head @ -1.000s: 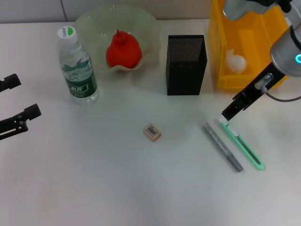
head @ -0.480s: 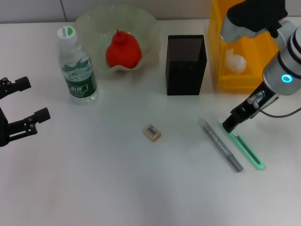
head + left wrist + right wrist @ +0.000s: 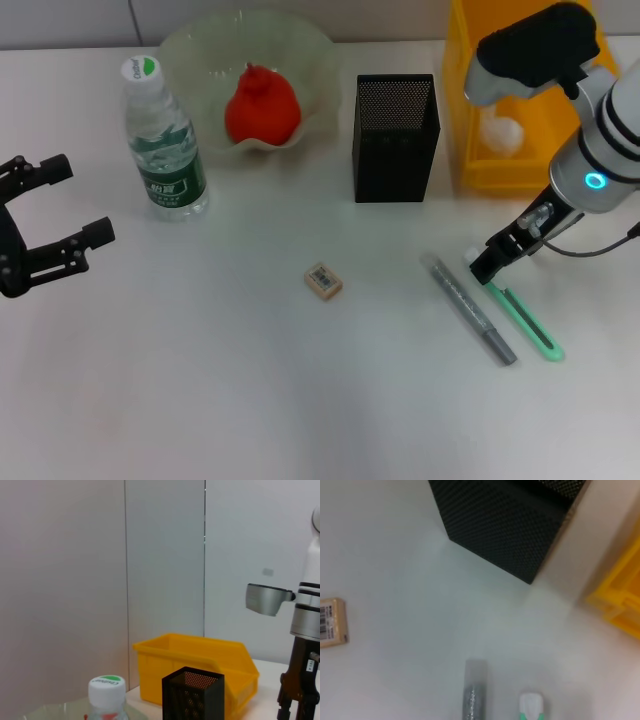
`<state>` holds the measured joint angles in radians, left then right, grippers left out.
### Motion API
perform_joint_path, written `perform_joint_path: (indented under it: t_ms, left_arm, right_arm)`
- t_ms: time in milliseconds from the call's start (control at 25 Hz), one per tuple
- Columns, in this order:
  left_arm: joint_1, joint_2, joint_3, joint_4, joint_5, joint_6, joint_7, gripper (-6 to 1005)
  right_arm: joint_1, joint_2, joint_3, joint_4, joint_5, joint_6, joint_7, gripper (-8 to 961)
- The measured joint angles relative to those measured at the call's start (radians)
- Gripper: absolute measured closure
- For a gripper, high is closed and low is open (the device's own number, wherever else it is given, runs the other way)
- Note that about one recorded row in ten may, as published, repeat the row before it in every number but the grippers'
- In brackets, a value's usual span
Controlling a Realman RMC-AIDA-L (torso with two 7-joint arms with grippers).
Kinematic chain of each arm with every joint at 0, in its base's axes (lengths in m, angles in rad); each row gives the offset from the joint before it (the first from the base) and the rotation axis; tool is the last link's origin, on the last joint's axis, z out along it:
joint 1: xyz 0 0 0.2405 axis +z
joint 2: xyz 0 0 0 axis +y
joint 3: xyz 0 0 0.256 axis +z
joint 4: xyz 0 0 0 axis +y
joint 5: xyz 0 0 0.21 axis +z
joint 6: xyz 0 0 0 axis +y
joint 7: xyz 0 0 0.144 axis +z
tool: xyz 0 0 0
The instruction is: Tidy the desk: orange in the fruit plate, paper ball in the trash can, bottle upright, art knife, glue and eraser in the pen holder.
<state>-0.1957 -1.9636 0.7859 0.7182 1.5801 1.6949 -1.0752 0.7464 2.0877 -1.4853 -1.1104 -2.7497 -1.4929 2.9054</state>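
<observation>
I am watching the right gripper (image 3: 483, 270) hanging just over the white cap end of the art knife (image 3: 520, 315), a slim mint-green plastic bar lying flat on the smooth white tabletop (image 3: 250, 400); its fingers are partly open. Beside the knife, the glue (image 3: 472, 310), a grey glittery stick with a clear cap, is lying nearly parallel. The boxy black mesh pen holder (image 3: 396, 138) is standing beyond the glue. The small tan eraser (image 3: 323, 280) is lying left of the glue. The crumpled paper ball (image 3: 500, 130) is sitting in the yellow plastic bin (image 3: 470, 150). The left gripper (image 3: 55, 205) is hovering left of the upright clear bottle (image 3: 165, 140), fingers spread apart, holding nothing.
</observation>
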Motion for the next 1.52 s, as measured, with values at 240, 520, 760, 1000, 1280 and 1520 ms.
perform_joint_path:
  t_ms: [240, 520, 760, 1000, 1280, 1520]
  left_arm:
    - [-0.003, -0.004, 0.000, -0.002, 0.001, -0.010, 0.000, 138]
    - [-0.004, -0.005, -0.001, -0.002, 0.002, -0.008, 0.000, 138]
    - [-0.003, -0.005, -0.001, -0.002, 0.002, -0.008, 0.000, 138]
    - [-0.002, -0.005, -0.001, -0.002, 0.001, -0.008, 0.000, 139]
    - [-0.001, -0.005, -0.001, -0.002, 0.001, -0.010, -0.002, 139]
    - [0.004, -0.004, -0.001, -0.002, 0.001, -0.011, -0.002, 139]
  right_arm:
    - [0.009, 0.000, -0.041, 0.020, 0.000, 0.024, 0.006, 316]
    - [0.023, 0.000, -0.050, 0.050, 0.002, 0.036, 0.007, 322]
    - [0.031, 0.001, -0.064, 0.071, 0.004, 0.041, 0.007, 327]
    - [0.029, 0.002, -0.074, 0.076, 0.005, 0.042, 0.003, 443]
    - [0.027, 0.002, -0.071, 0.075, 0.008, 0.042, 0.000, 615]
    - [-0.023, -0.002, -0.062, -0.076, 0.025, 0.009, -0.001, 784]
